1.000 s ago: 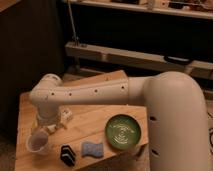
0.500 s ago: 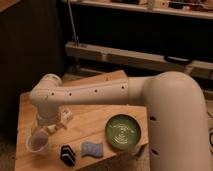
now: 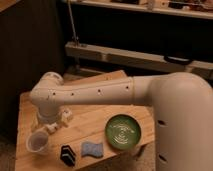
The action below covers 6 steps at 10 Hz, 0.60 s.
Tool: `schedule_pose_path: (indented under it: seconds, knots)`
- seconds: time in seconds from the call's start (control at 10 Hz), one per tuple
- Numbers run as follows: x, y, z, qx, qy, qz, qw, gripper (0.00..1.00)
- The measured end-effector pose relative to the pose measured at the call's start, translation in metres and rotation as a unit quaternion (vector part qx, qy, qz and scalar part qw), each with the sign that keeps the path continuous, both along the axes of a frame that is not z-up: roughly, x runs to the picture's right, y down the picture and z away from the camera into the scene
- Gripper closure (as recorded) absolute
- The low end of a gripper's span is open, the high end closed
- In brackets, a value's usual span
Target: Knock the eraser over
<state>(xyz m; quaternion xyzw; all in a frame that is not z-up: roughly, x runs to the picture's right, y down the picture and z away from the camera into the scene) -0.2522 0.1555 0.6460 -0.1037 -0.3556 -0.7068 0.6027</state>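
The claw (image 3: 56, 121) hangs low over the tabletop (image 3: 86, 123); it is open. The eraser (image 3: 67, 154) sits near the front edge, just beside the blue sponge (image 3: 92, 149), camera-side of the claw and slightly toward the sponge.

Upright black striped eraser (image 3: 67, 154) near pincer (image 3: 49, 128)

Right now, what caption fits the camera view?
Gripper low over the wooden table, apart from the black eraser at the front edge; blue sponge and green plate beside it.
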Motion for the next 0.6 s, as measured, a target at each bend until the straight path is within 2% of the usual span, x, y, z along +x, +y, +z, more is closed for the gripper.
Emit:
schedule_pose_path:
  seconds: [0.1, 0.2, 0.3, 0.5, 0.6]
  knots:
    - [0.010, -0.012, -0.013, 0.012, 0.000, 0.013, 0.9998, 0.20]
    - [0.025, -0.029, -0.034, 0.026, -0.005, 0.031, 0.9992, 0.22]
    - [0.038, -0.047, -0.057, 0.032, -0.013, 0.046, 0.9984, 0.32]
    - [0.046, -0.060, -0.085, 0.027, -0.031, 0.055, 0.9976, 0.50]
    - [0.049, -0.062, -0.099, 0.018, -0.045, 0.060, 0.9970, 0.62]
